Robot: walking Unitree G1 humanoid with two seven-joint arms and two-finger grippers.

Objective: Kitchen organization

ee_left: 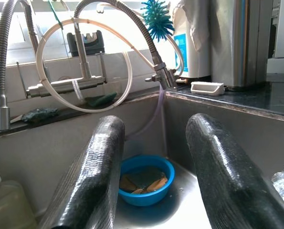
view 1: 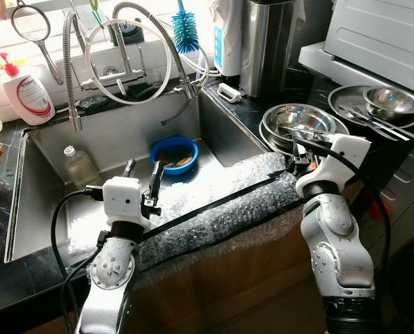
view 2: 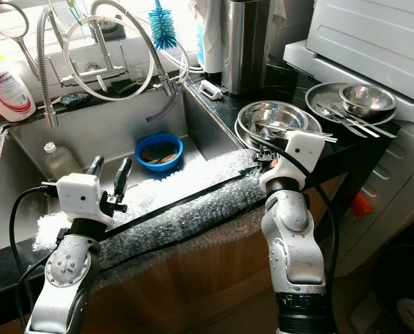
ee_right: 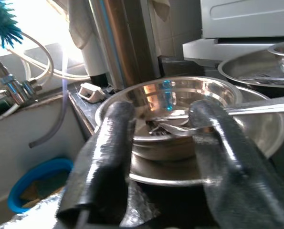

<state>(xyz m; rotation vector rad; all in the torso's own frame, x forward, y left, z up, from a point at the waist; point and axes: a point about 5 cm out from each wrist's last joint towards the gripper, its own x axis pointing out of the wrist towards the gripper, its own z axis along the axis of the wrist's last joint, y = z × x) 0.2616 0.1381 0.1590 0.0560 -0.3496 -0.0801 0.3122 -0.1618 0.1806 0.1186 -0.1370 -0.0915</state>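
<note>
A blue bowl (view 1: pixel 174 154) with brown scraps sits at the back of the steel sink (view 1: pixel 46 209). My left gripper (view 1: pixel 142 174) hangs open over the sink, just short of the blue bowl (ee_left: pixel 146 183), with nothing between its fingers (ee_left: pixel 89 176). On the black counter to the right stands a stack of steel bowls (view 1: pixel 300 124) with a spoon (ee_right: pixel 180 129) lying inside. My right gripper (ee_right: pixel 163 157) is open at the near rim of that stack, and a fork lies against its right finger.
Bubble wrap (view 1: pixel 213 202) crossed by a black strap covers the sink's front edge. A plastic bottle (view 1: pixel 78 165) stands in the sink at left. The hose faucet (view 1: pixel 123 62), soap bottle (view 1: pixel 26 90) and blue brush (view 1: pixel 186 31) line the back. A steel plate (view 1: pixel 346 101) with a bowl and cutlery sits far right.
</note>
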